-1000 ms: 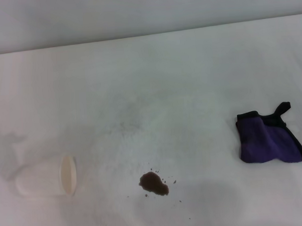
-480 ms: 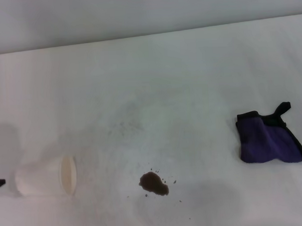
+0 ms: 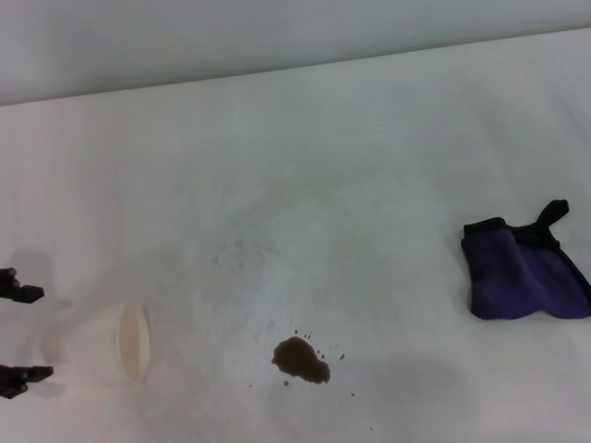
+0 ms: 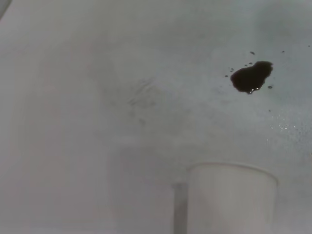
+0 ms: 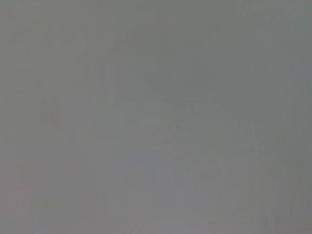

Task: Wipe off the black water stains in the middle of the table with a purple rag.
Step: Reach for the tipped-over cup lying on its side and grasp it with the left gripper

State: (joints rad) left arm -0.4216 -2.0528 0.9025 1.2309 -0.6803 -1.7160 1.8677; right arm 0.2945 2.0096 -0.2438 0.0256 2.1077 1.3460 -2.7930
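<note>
Hovering my left gripper (image 3: 16,332), jaws spread, beside the tipped cup (image 3: 95,346); only head view shows the purple rag (image 3: 527,282), stain (image 4: 251,76) in both.

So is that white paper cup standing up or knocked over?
Knocked over. The paper cup lies on its side on the table, its round mouth facing the dark stain.

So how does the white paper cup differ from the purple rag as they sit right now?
The white paper cup is stiff and lies tipped on its side; the purple rag is soft and lies crumpled flat. The cup sits on the robot's left by the open left tool; the rag sits far right, alone. Both rest on the table.
</note>
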